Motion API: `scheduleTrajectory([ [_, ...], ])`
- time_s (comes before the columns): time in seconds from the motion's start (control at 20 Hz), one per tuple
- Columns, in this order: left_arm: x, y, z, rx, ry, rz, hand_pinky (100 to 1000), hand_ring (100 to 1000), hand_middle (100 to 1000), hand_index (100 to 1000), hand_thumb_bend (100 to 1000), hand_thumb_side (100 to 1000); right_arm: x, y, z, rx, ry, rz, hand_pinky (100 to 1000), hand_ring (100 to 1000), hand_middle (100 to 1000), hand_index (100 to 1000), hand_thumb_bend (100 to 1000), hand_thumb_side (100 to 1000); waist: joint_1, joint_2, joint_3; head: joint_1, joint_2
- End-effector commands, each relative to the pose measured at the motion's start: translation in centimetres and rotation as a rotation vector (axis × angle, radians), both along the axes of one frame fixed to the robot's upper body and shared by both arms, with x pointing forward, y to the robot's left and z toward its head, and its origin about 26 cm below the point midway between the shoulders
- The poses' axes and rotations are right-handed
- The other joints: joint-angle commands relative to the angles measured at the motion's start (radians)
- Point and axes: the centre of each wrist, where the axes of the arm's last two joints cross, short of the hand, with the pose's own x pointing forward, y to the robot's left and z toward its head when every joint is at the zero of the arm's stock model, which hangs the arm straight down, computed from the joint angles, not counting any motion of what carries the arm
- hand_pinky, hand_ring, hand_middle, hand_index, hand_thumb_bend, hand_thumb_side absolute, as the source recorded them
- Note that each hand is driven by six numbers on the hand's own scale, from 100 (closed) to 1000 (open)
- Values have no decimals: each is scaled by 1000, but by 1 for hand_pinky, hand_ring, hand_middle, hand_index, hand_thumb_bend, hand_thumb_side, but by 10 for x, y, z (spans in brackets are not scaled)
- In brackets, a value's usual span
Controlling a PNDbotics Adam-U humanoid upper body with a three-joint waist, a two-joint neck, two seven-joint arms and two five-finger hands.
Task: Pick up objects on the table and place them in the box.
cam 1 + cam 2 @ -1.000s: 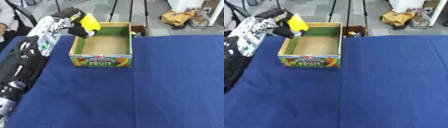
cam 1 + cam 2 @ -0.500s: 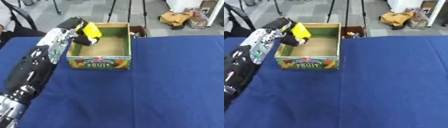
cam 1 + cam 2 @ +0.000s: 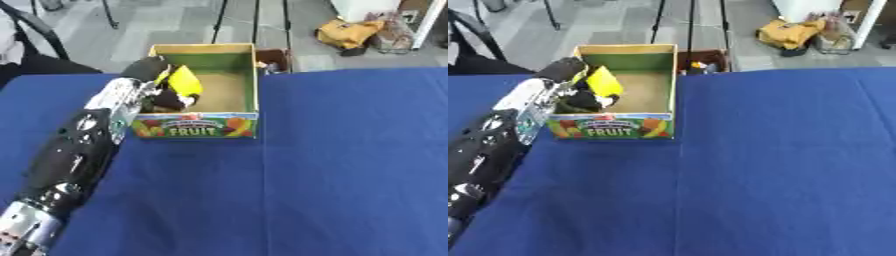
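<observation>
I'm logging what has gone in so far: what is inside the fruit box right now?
Inside the fruit box is the left hand, curled round a yellow object over the left side. The brown floor to its right is bare; whatever lies beneath the hand is hidden.

There was one box (image 3: 203,90), one yellow object (image 3: 185,81), one hand (image 3: 156,85) and one blue tabletop (image 3: 332,165).

Blue table cloth (image 3: 350,165); green-lined box (image 3: 210,85) with fruit print; yellow object (image 3: 185,80), perhaps plastic.
</observation>
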Motion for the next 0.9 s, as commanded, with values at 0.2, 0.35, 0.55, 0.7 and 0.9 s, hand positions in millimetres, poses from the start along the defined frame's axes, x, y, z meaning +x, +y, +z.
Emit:
scheduleTrajectory([
  [0.2, -4, 9, 13, 35, -6, 22, 493, 591, 542, 819, 185, 609, -4, -1, 7, -1, -28, 10, 721, 820, 611, 843, 100, 953, 2, -19, -1, 8, -20],
  [0.35, -5, 9, 14, 57, 1, 24, 580, 716, 723, 986, 332, 631, -4, -2, 6, -1, -24, 9, 720, 820, 609, 842, 100, 950, 4, -20, 0, 5, -19],
  [0.55, -7, 9, 20, 76, -27, 26, 642, 798, 844, 1000, 494, 673, -4, -3, 5, 0, -19, 6, 720, 820, 609, 840, 100, 949, 6, -25, 2, 2, -15],
  [0.7, -9, 7, 24, 75, -52, 26, 674, 831, 893, 1000, 622, 707, -4, -3, 4, 0, -17, 6, 720, 820, 609, 840, 100, 948, 7, -28, 2, 2, -14],
  [0.9, -10, 7, 27, 64, -86, 34, 714, 856, 916, 1000, 804, 747, -4, -3, 4, 1, -15, 5, 720, 820, 609, 840, 100, 946, 7, -31, 1, 1, -10],
])
